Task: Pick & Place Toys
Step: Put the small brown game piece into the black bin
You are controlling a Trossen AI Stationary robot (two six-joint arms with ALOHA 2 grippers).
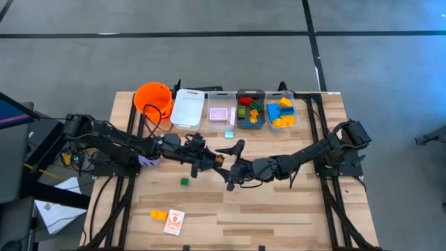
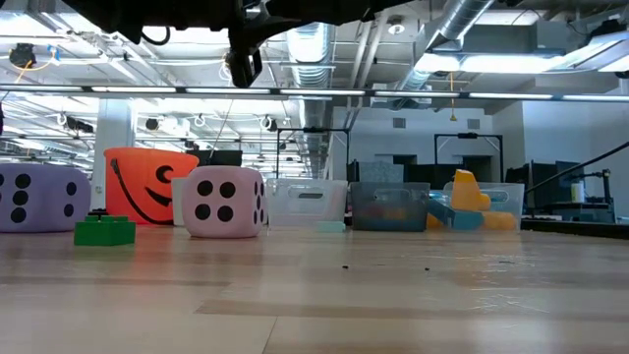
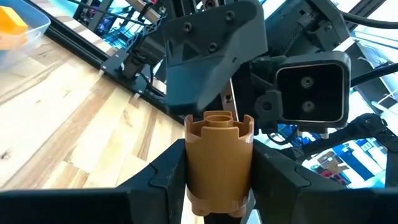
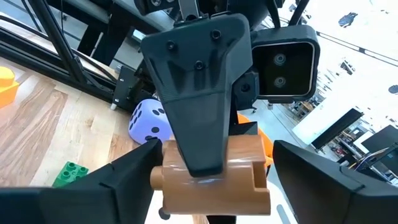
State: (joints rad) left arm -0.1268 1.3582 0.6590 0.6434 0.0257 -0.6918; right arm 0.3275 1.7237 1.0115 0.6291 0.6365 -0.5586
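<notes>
- The wooden surface [image 1: 279, 209] carries everything; the orange bucket [image 1: 154, 100] at its far edge is the landmark here.
- Left arm reaches in from the bucket's near side towards mid-surface; the left gripper [image 1: 212, 159] has its fingers clamped on a tan castle-shaped brick [image 3: 219, 163], held up off the surface.
- Right arm comes from the far side of the row of bins; the right gripper [image 1: 231, 174] meets the left one nose to nose, its fingers spread apart either side of the same brick, not closed on it.
- White bin [image 1: 187, 108] sits just beside the bucket, then three clear bins [image 1: 251, 92] in a row beyond it, the farther two holding coloured bricks.
- Purple die [image 2: 37, 197] lies nearer than the bucket, under the left arm; pink die [image 2: 225, 201] shows just beside the bucket in the low view.
- Green brick [image 1: 185, 181] lies well nearer than the bucket.
- Orange brick [image 1: 159, 215] and card [image 1: 173, 221] lie nearest the front edge.
</notes>
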